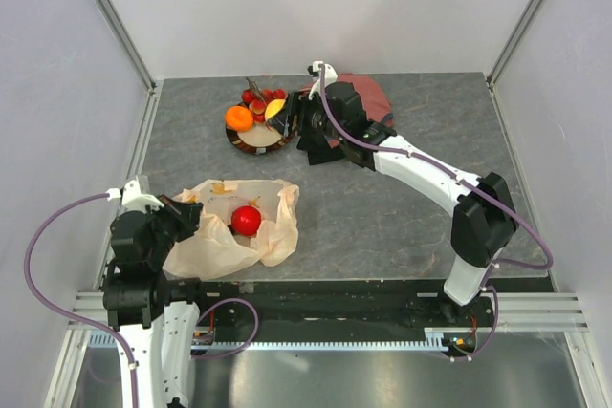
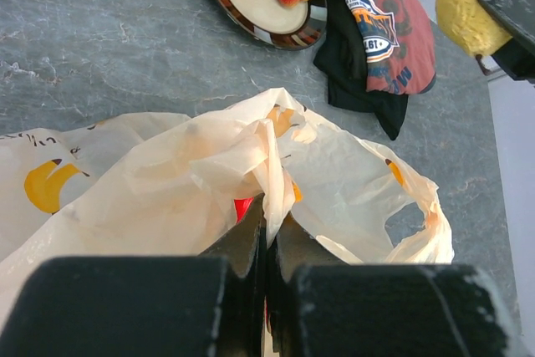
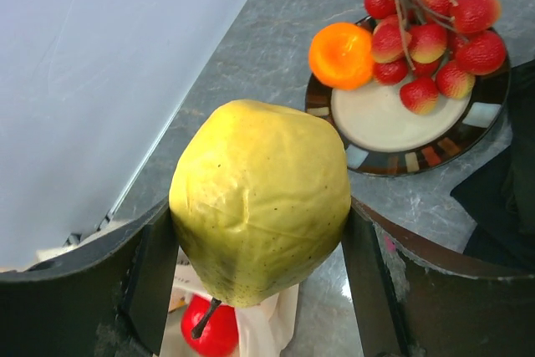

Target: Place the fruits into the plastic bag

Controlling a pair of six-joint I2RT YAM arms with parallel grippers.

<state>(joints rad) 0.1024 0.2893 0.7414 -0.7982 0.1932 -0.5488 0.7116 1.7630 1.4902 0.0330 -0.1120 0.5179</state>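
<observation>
The right gripper [image 3: 259,277] is holding a yellow pear [image 3: 261,206], its two fingers spread part-way and pressing on opposite sides of the fruit, with the stem pointing down in the wrist view. From above, the pear [image 1: 275,108] is hanging in the air at the right edge of the plate [image 1: 251,143], which is sitting near the back of the table [image 1: 382,207]. An orange [image 1: 239,118] and a bunch of small red berries [image 1: 260,100] are lying on the plate, touching one another. A folded red-and-black cloth [image 1: 368,97] is lying just beside the plate on its right. The left gripper [image 2: 267,261] is pinching a fold of the plastic bag [image 2: 167,190] with its fingers closed tight on the thin film, lifting that edge. The bag is spreading open at the near left of the table, well apart from the plate, and a red apple [image 1: 246,220] is sitting inside it.
</observation>
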